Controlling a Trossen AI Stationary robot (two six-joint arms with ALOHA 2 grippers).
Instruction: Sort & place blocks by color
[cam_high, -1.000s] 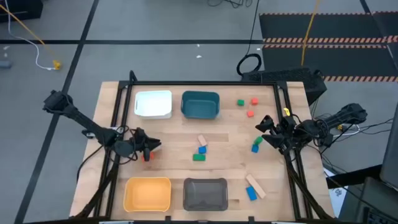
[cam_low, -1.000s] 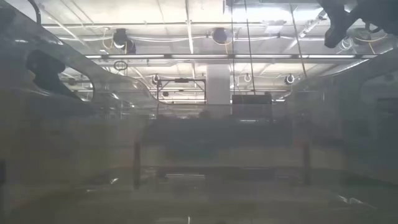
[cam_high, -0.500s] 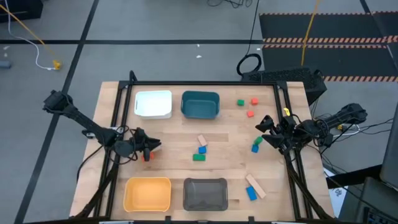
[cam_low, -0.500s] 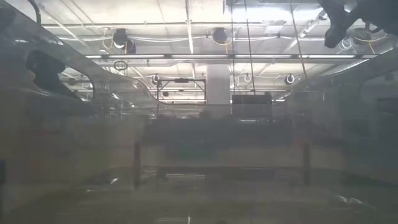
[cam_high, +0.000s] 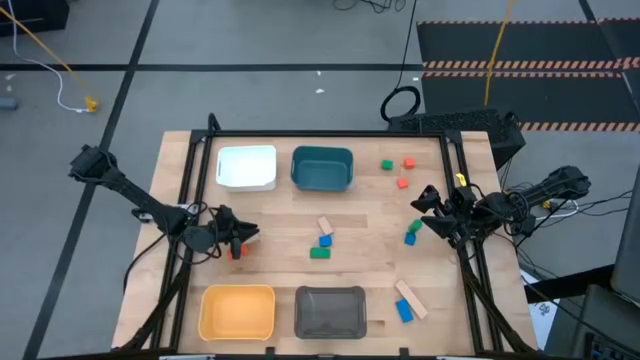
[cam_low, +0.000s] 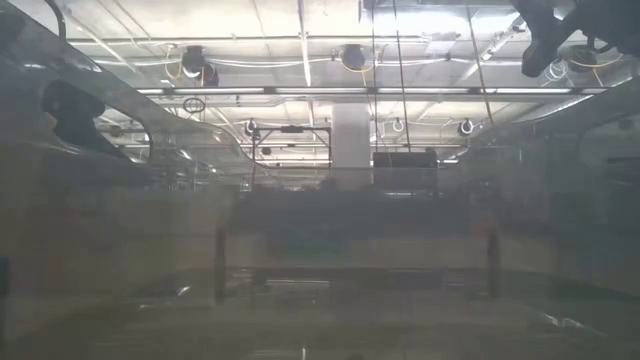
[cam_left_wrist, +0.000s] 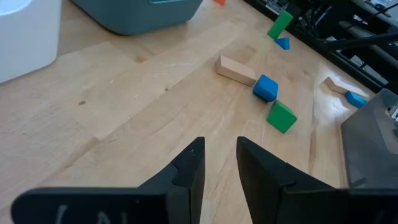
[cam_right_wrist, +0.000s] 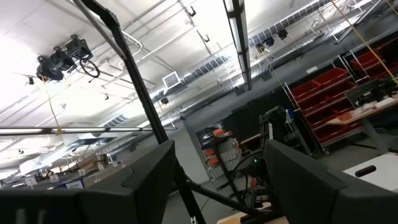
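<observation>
Seen from above, the left gripper (cam_high: 240, 240) hangs over the table (cam_high: 270, 215) at about 9 o'clock from its centre, its jaws drawn nearly together with only a thin gap between the fingers (cam_left_wrist: 189, 171); a red block (cam_high: 237, 252) shows right at the tips, but it is not held, just lying on the table. The right gripper (cam_high: 422, 205) sits at about 3 o'clock, its jaws spread wide and holding nothing, its wrist camera tilted up at the ceiling. Just beside it, toward the centre, lie a green block (cam_high: 413, 227) and a blue block (cam_high: 410, 238), touching. Near the table's middle a tan block (cam_high: 325, 226), a blue cube (cam_high: 326, 241) and a green cube (cam_high: 320, 253) form a short row, each close to the next. At about 1 o'clock a green block (cam_high: 386, 166), a red block (cam_high: 408, 163) and an orange-red block (cam_high: 402, 183) lie a little apart. At about 5 o'clock a tan bar (cam_high: 411, 298) lies with a blue block (cam_high: 403, 312) against it. The white bin (cam_high: 247, 167) and teal bin (cam_high: 322, 168) stand along the 12 o'clock edge, the yellow bin (cam_high: 237, 311) and grey bin (cam_high: 331, 311) along the 6 o'clock edge
</observation>
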